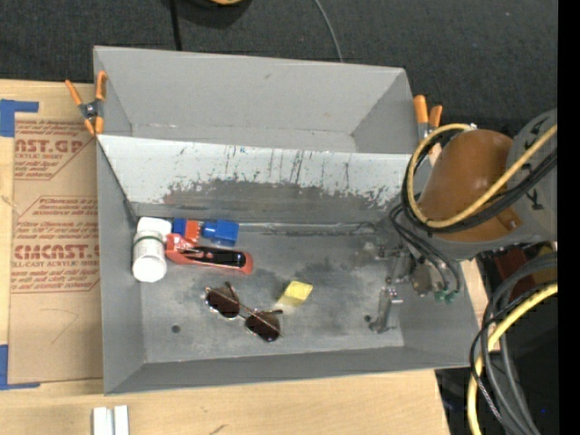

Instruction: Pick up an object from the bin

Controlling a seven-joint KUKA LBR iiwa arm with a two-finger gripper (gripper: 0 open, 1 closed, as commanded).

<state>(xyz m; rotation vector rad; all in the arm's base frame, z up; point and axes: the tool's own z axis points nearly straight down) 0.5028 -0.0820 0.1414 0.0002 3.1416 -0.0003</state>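
Observation:
My gripper (384, 319) hangs low over the bin's right side, above bare floor, with its thin metal fingers pointing down; nothing shows between them. The nearest loose thing is a small yellow block (296, 292), well to its left. Beside that lies a pair of dark sunglasses (242, 312), nearer the front.
At the left of the bin floor a white bottle (149, 251) lies beside a red-and-black stapler-like tool (210, 256) and a blue piece (212, 232) against the back slope. The arm with its orange cover and cables stands over the right rim.

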